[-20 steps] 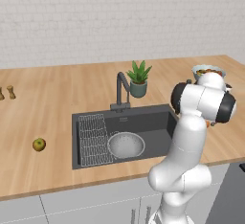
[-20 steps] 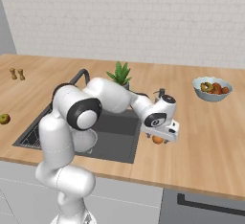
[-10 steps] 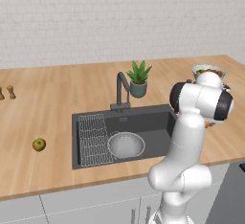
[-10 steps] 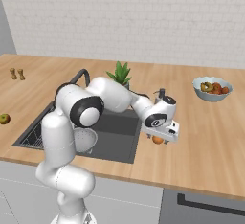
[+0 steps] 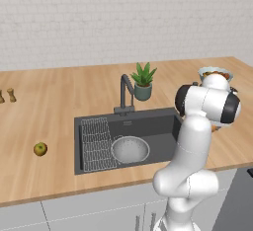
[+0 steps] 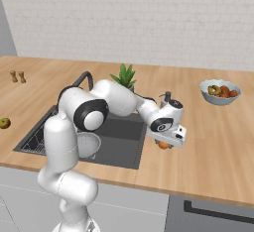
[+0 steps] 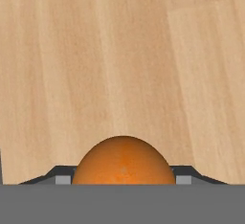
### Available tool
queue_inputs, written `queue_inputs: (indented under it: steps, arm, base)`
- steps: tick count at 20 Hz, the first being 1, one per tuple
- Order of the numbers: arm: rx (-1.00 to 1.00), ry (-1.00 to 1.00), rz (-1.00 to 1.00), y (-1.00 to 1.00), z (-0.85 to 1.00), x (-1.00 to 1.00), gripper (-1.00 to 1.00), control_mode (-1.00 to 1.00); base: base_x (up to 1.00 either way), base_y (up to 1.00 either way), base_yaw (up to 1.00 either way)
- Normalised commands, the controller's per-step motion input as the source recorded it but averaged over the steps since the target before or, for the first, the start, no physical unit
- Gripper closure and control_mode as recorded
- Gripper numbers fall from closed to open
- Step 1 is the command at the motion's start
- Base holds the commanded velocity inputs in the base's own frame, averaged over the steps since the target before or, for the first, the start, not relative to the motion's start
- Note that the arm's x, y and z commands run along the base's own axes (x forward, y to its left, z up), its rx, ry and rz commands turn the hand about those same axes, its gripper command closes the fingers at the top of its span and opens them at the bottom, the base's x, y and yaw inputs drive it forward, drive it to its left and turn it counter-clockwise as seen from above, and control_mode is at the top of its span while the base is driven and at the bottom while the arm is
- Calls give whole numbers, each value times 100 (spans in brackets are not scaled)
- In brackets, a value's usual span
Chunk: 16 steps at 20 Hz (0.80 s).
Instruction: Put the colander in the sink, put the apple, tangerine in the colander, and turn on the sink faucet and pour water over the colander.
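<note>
**A:** White brick behind, pale wooden counter [image 5: 59, 106] in front, dark sink [image 5: 163, 122] let into the middle. Where is everything?

**B:** From the left base view, the colander [image 5: 130, 149] already sits in the sink beside the wire rack [image 5: 96, 143], with the faucet [image 5: 125, 93] at its 12 o'clock and a potted plant [image 5: 143, 82] just past that. The apple [image 5: 40, 149] lies on the counter well out at the sink's 9 o'clock. A fruit bowl [image 6: 219, 91] stands far off at 2 o'clock.

**A:** And the tangerine?

**B:** On the counter just off the sink's 3 o'clock edge. In the right base view the tangerine [image 6: 163, 145] is tucked under the end effector [image 6: 165, 142]. The hand view shows it between the 2 dark tips.

**A:** Are the tips pinching it?

**B:** I can't tell. They flank the fruit, but whether they touch the skin is hidden at the frame's bottom edge.

**A:** How should it handle?

**B:** My guess: light, round, smooth skin with some give. It could roll or squirt out if caught off centre. Best taken across its widest girth, gently enough not to bruise it.

**A:** Task progress?

**B:** Colander placed; both fruits outside it, faucet untouched.
</note>
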Motion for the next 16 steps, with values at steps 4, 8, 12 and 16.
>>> queue_inputs:
  steps: [4, 8, 12, 16]
  arm:
    - [0, 0, 0, 0, 0, 0, 100, -100]
    - [0, 0, 0, 11, 5, -11, 100, -100]
    - [0, 0, 0, 21, 15, -27, 100, -100]
    - [0, 0, 0, 29, 19, -27, 100, -100]
  base:
    - [0, 0, 0]
    - [0, 0, 0]
    - [0, 0, 0]
    - [0, 0, 0]
